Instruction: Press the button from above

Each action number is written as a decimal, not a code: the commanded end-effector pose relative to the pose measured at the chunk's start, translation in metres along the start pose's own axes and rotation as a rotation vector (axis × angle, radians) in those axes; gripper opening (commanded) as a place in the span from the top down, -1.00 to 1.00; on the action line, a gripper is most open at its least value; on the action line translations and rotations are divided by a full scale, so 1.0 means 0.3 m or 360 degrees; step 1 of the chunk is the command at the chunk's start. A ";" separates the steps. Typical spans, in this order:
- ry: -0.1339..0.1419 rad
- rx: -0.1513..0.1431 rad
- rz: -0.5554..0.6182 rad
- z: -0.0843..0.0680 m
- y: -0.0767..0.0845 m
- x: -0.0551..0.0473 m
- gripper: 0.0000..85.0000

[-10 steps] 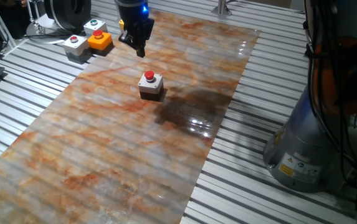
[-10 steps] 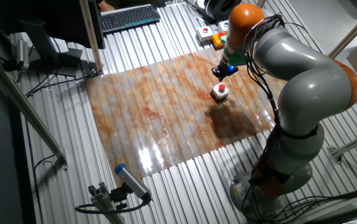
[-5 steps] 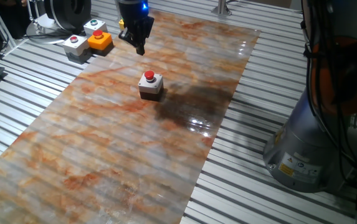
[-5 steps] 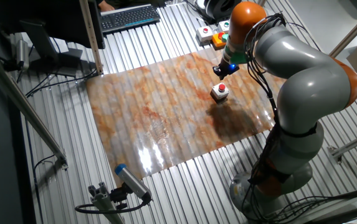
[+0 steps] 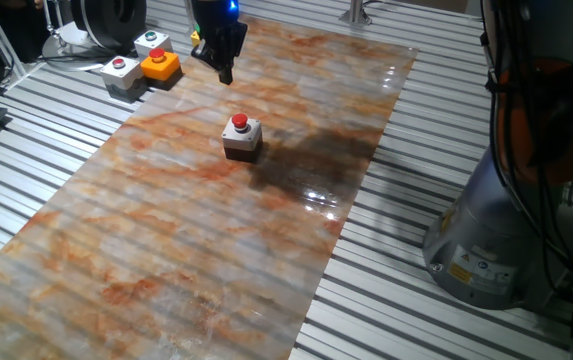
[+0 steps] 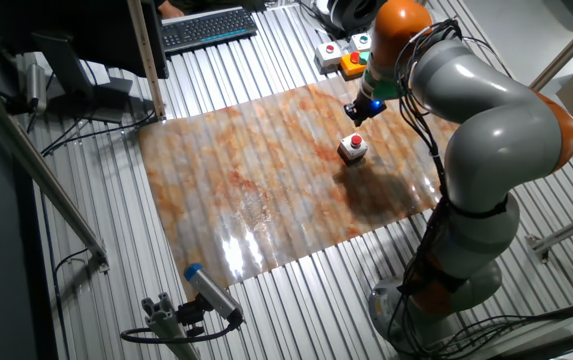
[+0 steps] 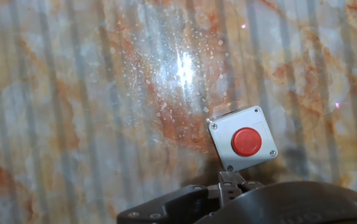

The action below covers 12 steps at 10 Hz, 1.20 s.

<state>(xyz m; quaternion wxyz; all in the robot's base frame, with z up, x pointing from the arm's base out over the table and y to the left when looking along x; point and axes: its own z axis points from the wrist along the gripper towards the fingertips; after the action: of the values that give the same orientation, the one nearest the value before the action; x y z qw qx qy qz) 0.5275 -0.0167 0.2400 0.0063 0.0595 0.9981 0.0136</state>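
Observation:
The button (image 5: pixel 240 122) is a small round red cap on a little square box with a pale grey top and dark base, standing on the marbled mat (image 5: pixel 166 230). It also shows in the other fixed view as the button (image 6: pixel 355 141), and low right in the hand view as the button (image 7: pixel 246 141). My gripper (image 5: pixel 225 74) hangs in the air above and behind it, clear of the red cap. Seen from the other side, the gripper (image 6: pixel 354 114) is a short way above the box. The fingertips (image 7: pixel 230 180) press together, shut on nothing.
Beyond the mat's far left corner stand an orange box with a red button (image 5: pixel 160 65), a light-grey box with a red button (image 5: pixel 119 70) and a grey box with a green button (image 5: pixel 152 42). The arm's base (image 5: pixel 486 250) rises at the right. Ribbed aluminium table surrounds the mat.
The gripper has shifted a little, keeping its height. The button box has not moved.

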 end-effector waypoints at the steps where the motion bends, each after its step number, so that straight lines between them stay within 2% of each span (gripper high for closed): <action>1: 0.0000 0.0000 -0.0003 0.002 -0.002 0.000 1.00; 12: -0.0002 -0.0025 -0.0022 0.014 -0.048 -0.006 1.00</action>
<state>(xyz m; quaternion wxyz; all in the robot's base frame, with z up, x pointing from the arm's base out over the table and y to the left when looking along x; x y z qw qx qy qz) 0.5277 -0.0312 0.2354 0.0071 0.0525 0.9984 0.0212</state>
